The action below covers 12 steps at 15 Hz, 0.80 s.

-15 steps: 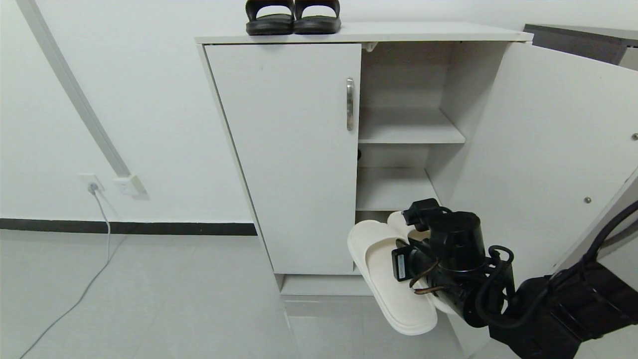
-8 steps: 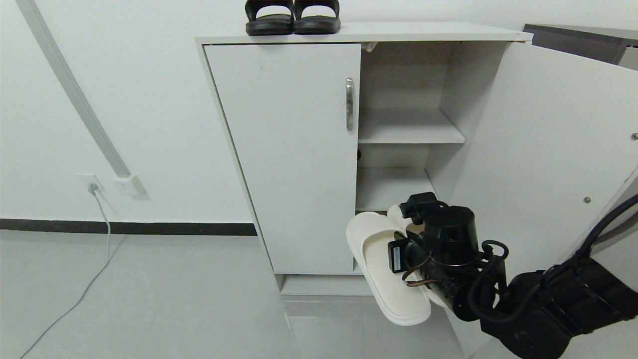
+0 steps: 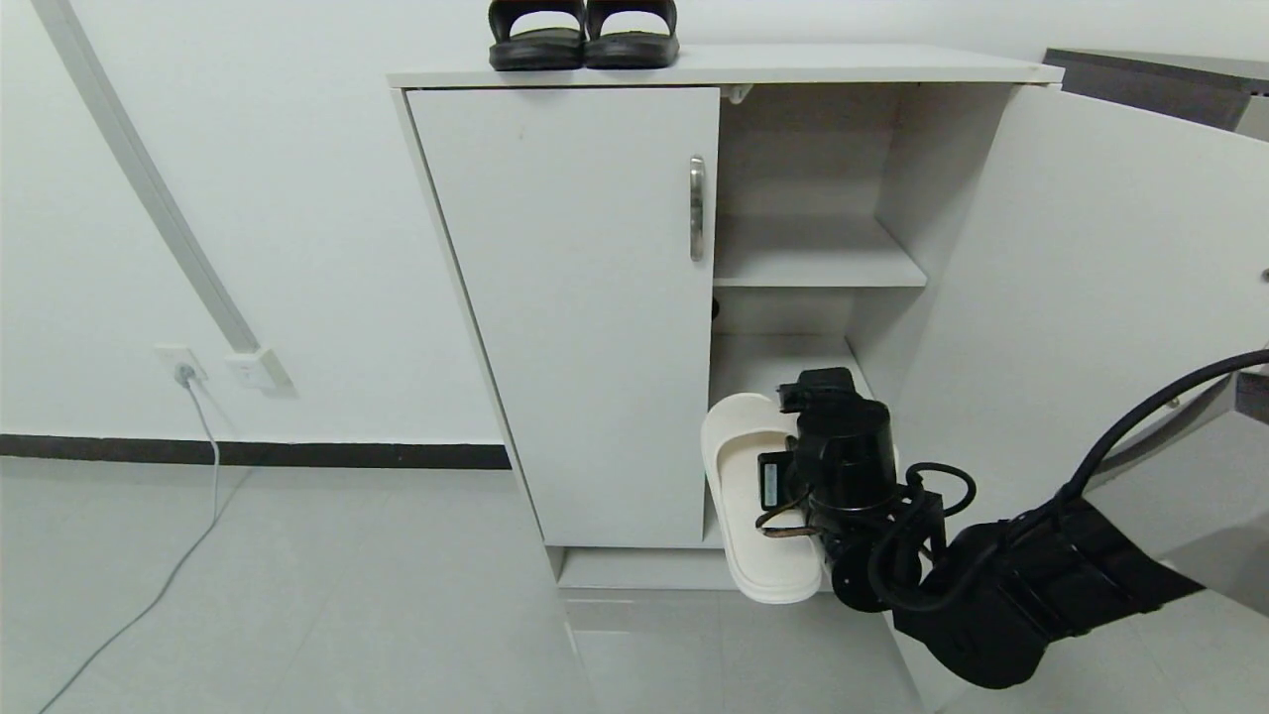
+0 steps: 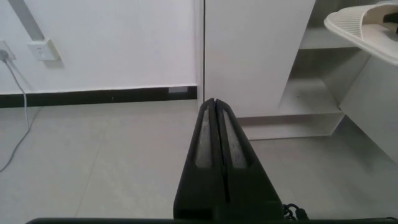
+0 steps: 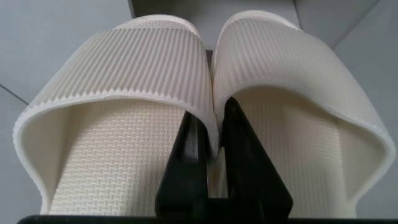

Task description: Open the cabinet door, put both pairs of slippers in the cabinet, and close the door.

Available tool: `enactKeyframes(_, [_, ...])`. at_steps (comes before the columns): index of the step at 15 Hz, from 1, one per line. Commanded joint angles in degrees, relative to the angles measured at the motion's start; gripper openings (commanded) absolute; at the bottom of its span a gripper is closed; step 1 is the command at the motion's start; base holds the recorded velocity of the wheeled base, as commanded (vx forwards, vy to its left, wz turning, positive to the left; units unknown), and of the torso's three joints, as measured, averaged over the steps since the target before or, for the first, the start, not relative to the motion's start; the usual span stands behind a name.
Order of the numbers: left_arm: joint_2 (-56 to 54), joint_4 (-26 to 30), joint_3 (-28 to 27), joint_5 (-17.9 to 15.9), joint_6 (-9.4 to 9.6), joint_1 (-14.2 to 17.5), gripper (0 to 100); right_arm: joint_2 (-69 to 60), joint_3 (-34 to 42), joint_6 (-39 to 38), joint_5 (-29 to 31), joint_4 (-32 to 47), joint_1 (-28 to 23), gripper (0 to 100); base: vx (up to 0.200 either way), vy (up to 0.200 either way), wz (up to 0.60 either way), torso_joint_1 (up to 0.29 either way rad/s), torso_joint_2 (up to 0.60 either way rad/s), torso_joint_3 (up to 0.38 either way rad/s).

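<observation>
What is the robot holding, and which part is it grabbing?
The right gripper holds the white slippers, pinching the two upper straps' inner edges together. The left gripper is shut and holds nothing.

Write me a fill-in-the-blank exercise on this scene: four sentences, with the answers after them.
1. The right gripper holds ____ white slippers at once, pinched together.
2. The black slippers sit on ____ of the cabinet.
3. The cabinet's right door stands ____.
4. The left gripper has its jaws ____.

Missing words: two; top; open; shut.
</observation>
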<state>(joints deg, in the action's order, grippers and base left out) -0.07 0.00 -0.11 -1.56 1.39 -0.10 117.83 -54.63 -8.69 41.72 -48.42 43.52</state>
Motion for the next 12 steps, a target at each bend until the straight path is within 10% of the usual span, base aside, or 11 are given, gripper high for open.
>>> enactKeyframes(1, [0.16,0.0,0.02,-0.02,0.02,0.01,0,0.29,0.13,-0.01,0.03,-0.01,-0.1,0,0.0,-0.2,0.0,0.002,0.01,-0.002])
enactKeyframes(12, [0.16,0.0,0.02,-0.02,-0.07,0.01,0,3.45,0.05,-0.01,0.47,-0.09,-4.85,0,0.0,-0.018,0.0,0.001,0.0,0.0])
